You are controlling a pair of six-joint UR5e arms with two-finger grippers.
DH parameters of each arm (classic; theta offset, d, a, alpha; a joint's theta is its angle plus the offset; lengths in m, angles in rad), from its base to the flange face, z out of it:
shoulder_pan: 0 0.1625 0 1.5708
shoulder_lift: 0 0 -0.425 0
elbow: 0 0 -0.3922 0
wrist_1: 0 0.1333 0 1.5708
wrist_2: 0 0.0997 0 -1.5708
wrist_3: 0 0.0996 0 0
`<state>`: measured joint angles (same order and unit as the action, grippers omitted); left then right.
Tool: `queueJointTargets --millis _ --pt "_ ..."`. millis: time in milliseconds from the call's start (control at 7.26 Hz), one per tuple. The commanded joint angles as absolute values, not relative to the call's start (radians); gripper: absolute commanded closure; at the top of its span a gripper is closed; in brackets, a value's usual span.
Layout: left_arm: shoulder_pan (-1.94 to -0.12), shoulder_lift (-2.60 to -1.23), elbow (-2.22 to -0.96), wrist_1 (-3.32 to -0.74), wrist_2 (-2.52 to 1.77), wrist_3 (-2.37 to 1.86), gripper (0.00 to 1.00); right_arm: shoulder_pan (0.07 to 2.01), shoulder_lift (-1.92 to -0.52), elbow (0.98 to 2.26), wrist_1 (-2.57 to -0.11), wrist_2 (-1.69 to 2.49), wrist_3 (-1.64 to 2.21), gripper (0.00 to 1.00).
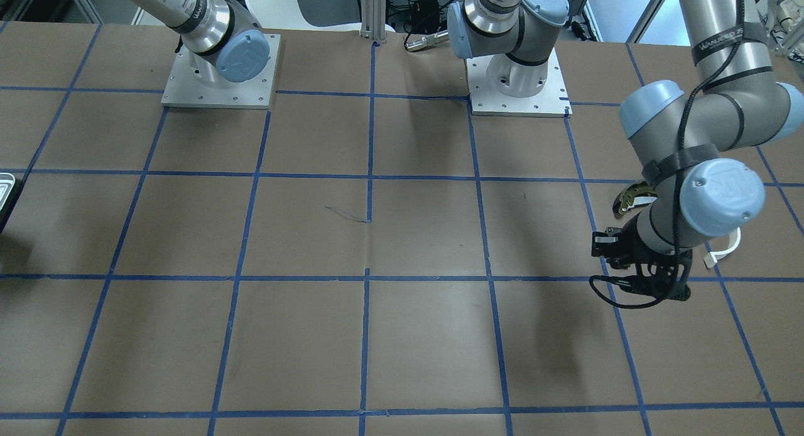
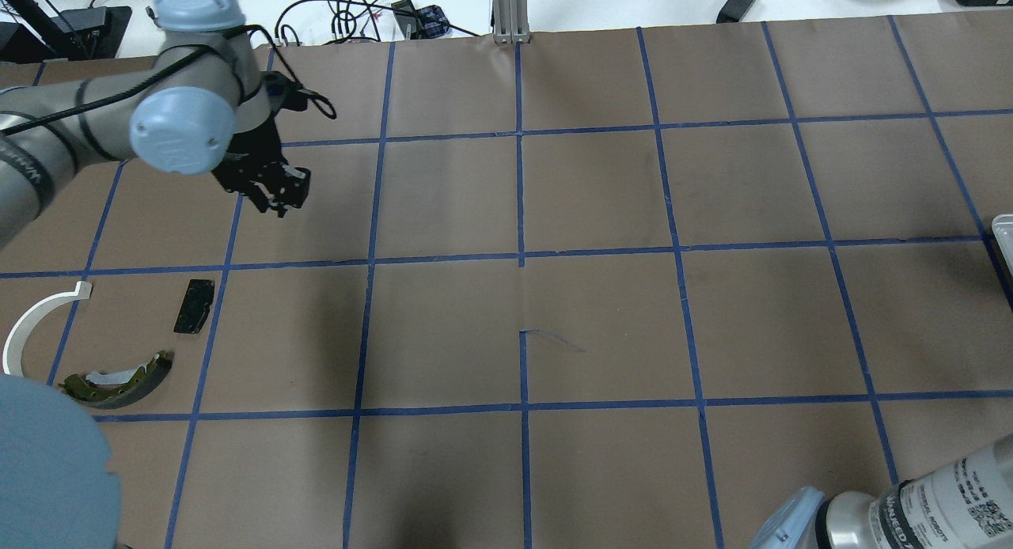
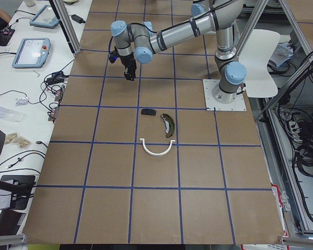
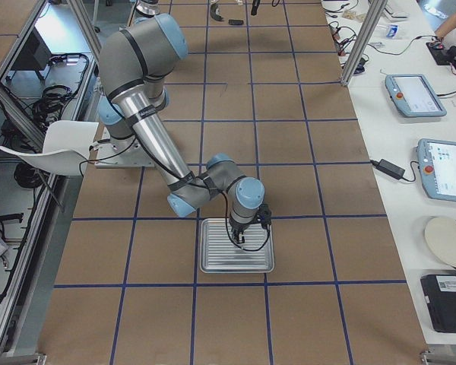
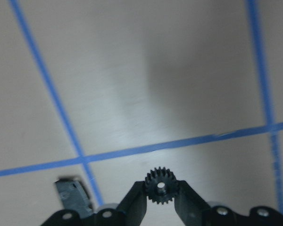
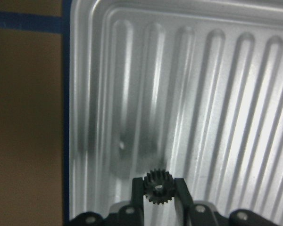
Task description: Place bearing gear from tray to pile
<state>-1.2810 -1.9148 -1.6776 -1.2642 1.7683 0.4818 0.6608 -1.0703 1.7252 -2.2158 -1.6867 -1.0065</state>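
Starting on the left of the overhead view, the pile [image 3: 169, 125] sits near the robot's left edge of the table [image 2: 601, 327]. It's a white half-ring [image 2: 43, 304], a black pad [image 2: 195, 304] and an olive brake shoe [image 2: 111, 391], all loose and a bit apart. Just past the pad, on the side away from the robot, the left gripper [image 2: 278, 201] hangs above bare paper. Its wrist cam shows its fingers pinched on a small black gear [image 5: 161, 187], with the pad's corner peeking in at the bottom left. So I'd say this is the carry step: the gear's in the air, close to the pile but not over it yet. Next it needs a short shift back toward the pad, a drop down low, and only then opening the fingers. That thing is round and would probably roll if it's let go from height. Way over at the right edge you only get a sliver of the tray [image 2: 1003, 240]. The side view shows the right gripper [image 4: 242, 242] down over it, and its own cam shows it clamped on a second gear [image 6: 158, 187] over the ridged floor. I can't tell if that one is touching the tray or lifted off it.
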Motion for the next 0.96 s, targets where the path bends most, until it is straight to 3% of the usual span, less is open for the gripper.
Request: queueJointTargets --millis 0,276,827 --pt "-1.105 -1.919 -1.727 -1.202 1.757 0.672 1.00 0.705 -1.197 1.741 -2.096 -1.669 -0.918 1.00" --pt "-1.048 -1.942 -1.752 -1.113 1.687 0.753 1.00 0.901 -1.329 1.752 -1.911 -1.669 -0.674 1.00" --pt "-0.965 -1.974 -1.831 -1.062 1.684 0.804 1.00 1.486 -1.348 1.789 -1.890 -1.592 0.076 1.00"
